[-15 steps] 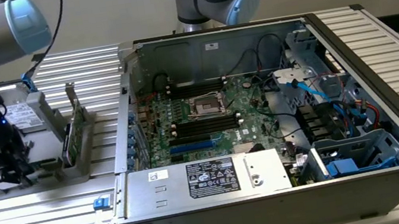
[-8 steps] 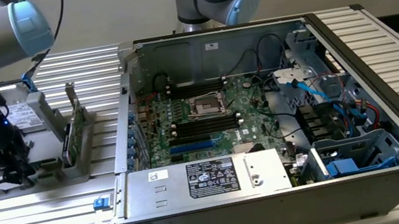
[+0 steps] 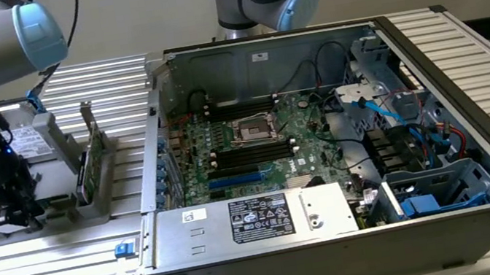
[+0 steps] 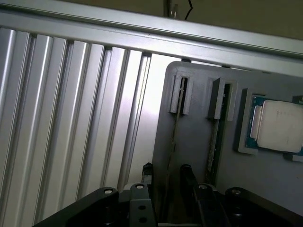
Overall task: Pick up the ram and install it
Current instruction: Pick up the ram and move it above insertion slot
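Straddling the ram (image 4: 174, 137), which stands on edge in the edge-most slot of the grey holder (image 4: 196, 142), the hand (image 4: 166, 171) is wide, gripping nothing. Risk: off-centre closure could tilt the stick and jam it in the holder.

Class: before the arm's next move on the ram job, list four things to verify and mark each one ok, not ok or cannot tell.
1. Gripper open and empty: ok.
2. Ram standing in the grey holder: ok.
3. Stick between the fingers is the ram: cannot tell.
4. Computer case open above the motherboard slots: ok.
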Robot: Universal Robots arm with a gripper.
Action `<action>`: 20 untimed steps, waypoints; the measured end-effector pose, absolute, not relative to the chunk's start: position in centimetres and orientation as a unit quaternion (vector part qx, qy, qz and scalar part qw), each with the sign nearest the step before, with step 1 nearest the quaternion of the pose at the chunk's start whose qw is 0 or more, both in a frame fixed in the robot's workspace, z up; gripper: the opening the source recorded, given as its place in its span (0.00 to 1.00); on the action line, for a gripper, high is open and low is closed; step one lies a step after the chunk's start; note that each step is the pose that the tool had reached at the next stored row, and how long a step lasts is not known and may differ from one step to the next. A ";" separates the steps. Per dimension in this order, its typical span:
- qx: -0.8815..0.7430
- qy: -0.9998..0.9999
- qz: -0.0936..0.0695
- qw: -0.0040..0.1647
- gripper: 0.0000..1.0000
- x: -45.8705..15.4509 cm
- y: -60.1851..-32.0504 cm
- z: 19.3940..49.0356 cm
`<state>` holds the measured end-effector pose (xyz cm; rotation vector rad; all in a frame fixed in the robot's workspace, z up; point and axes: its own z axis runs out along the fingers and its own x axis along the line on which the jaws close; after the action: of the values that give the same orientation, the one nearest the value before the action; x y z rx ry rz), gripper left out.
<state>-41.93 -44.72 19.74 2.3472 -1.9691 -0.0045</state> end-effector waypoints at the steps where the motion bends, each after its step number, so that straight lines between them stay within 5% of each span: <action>1: 0.766 -0.642 -0.001 0.039 0.36 -41.9 -44.7 19.7; 10: 0.766 -0.642 -0.001 0.039 0.36 -42.0 -44.7 19.7; 15: 0.766 -0.642 -0.001 0.039 0.21 -42.0 -44.7 19.7; 20: 0.766 -0.642 -0.001 0.039 0.21 -42.0 -44.7 19.7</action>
<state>-41.95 -44.69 19.67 2.3470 -1.9690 -0.0042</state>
